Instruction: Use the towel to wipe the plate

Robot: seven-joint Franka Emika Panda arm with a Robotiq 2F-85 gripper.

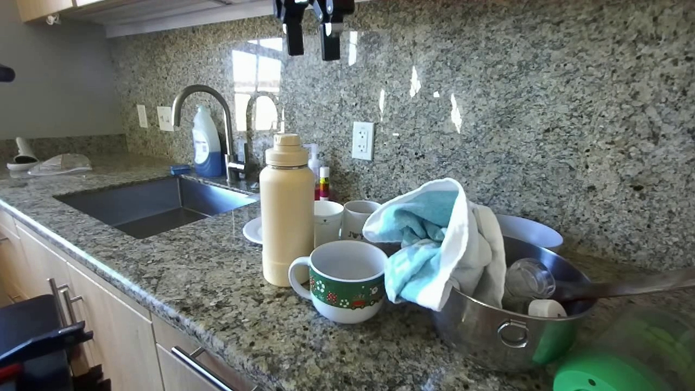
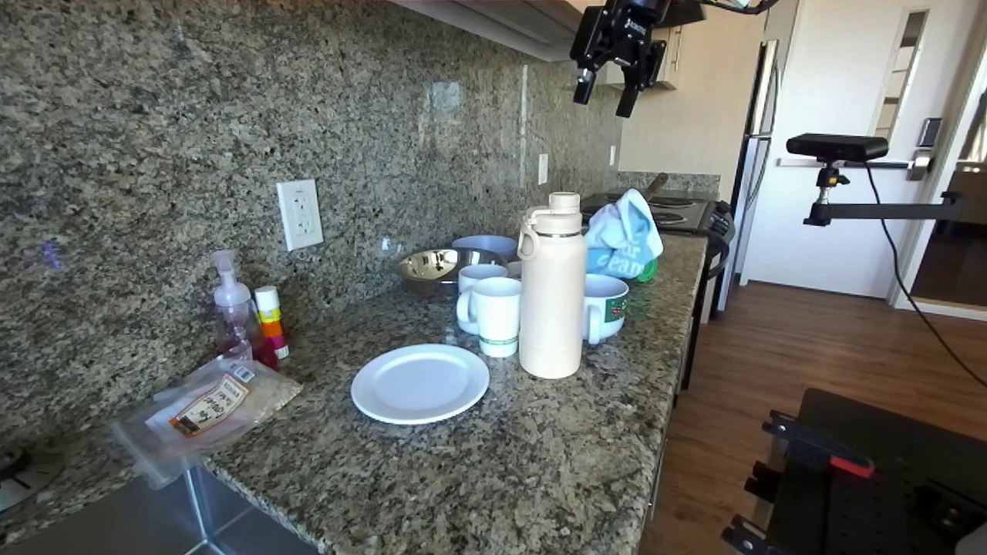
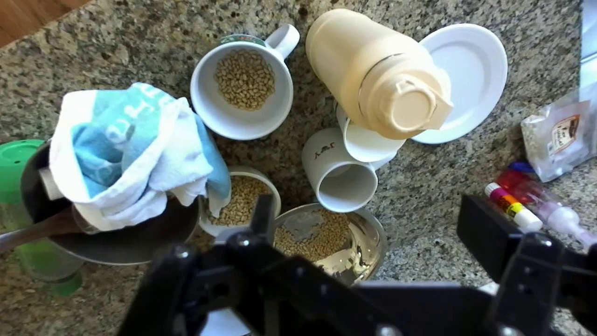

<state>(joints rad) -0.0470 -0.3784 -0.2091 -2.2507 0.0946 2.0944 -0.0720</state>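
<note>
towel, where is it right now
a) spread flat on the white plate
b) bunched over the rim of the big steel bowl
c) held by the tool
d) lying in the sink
b, since in an exterior view the towel is bunched over the rim of the big steel bowl, while the tool hangs open, holding nothing.
</note>
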